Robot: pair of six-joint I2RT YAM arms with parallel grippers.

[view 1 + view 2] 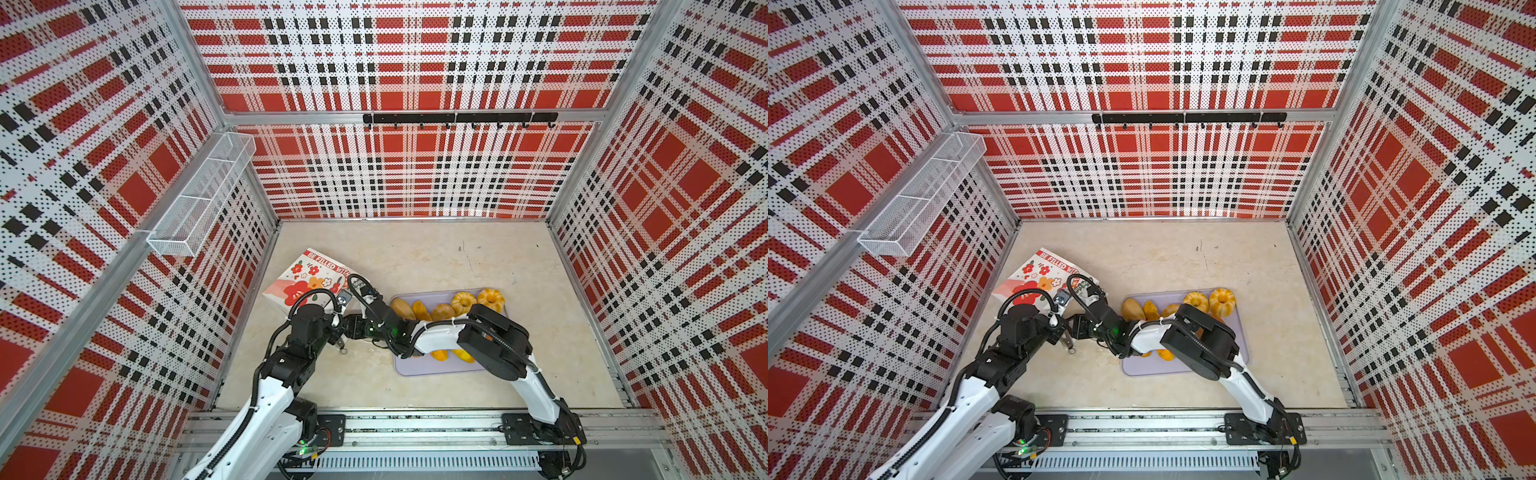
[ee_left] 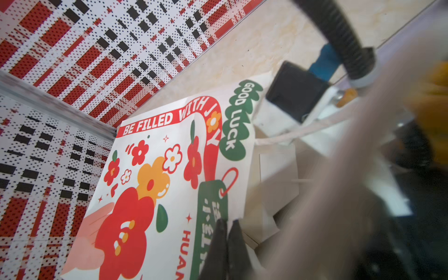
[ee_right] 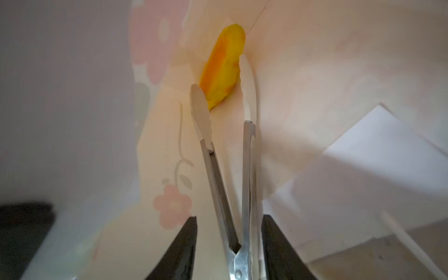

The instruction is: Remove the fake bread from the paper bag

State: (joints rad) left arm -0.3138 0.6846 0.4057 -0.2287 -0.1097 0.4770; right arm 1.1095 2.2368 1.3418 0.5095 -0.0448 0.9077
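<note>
Deep inside the paper bag (image 3: 315,72), ahead of the right tool (image 3: 229,218), one yellow bread (image 3: 223,65) lies against the far paper, near a crease. The right tool's fingers stand partway apart w/ metal tongs (image 3: 248,169) btwn them. Slim gaps show btwn fingers & tong arms. The tong arms are splayed, white tips either side of the bread's near end; can't tell if they touch it. Room is tight: paper walls close in on both sides of the tongs & a white folded flap juts in on one side.

The bag lies tipped over on the bench (image 1: 457,257), printed face up, mouth toward both arms. The left tool (image 2: 229,221) is pinched tight right at the mouth rim of the printed face; can't tell if paper is caught. A cord handle (image 2: 291,135) hangs loose across the mouth, beside that tool. The plaid side wall sits just beside the bag, on the side away from the right tool, so little room there.

Behind the right tool, its forearm passes over a lavender tray (image 1: 415,370) w/ other breads (image 1: 463,301) in it: ring buns & loaves, some partly hidden under the arm. Past bag & tray, open bench runs to the back wall. A wire basket (image 1: 199,199) & hook rail (image 1: 457,118) hang high on the walls, well apart from both tools.
</note>
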